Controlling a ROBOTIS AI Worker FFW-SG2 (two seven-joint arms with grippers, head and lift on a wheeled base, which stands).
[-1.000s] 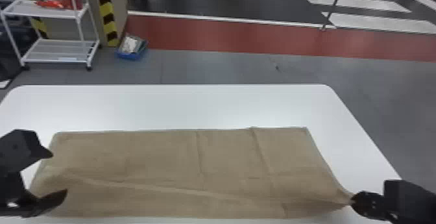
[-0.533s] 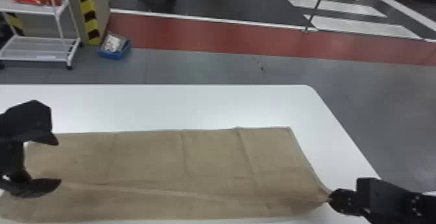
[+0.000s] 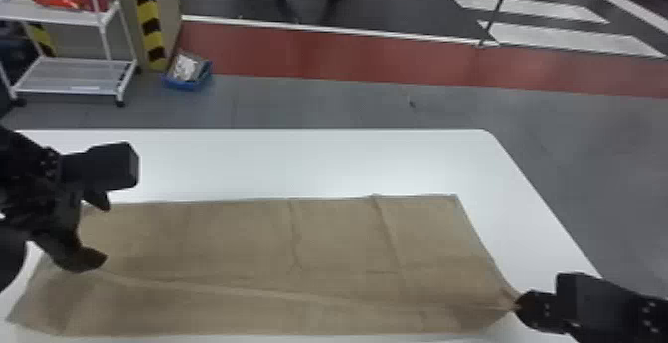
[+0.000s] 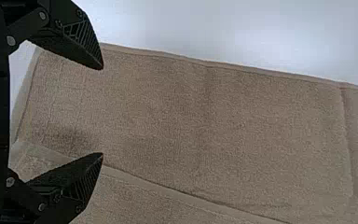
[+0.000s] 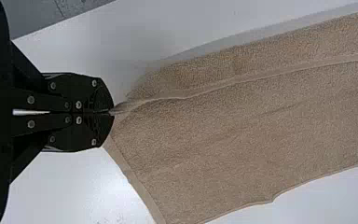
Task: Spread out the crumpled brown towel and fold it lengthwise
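The brown towel (image 3: 258,247) lies as a long strip across the white table, with one layer's edge running slantwise along it. Over its left end my left gripper (image 3: 99,230) stands open; in the left wrist view the towel (image 4: 214,126) shows beyond and between the spread fingertips of that gripper (image 4: 103,111). At the towel's right end, my right gripper (image 3: 518,303) is shut on the edge, drawing the cloth to a point. The right wrist view has the towel (image 5: 261,126) bunched at the closed tips of the gripper (image 5: 112,112).
The white table (image 3: 308,163) extends behind the towel, and its right edge slopes toward my right arm. On the floor beyond are a white shelf cart (image 3: 74,76) and a blue bin (image 3: 186,83).
The head view has swung so that the table and towel first shifted left, then partly back. My left gripper has turned and still stands open; the right one keeps its hold on the towel's end.
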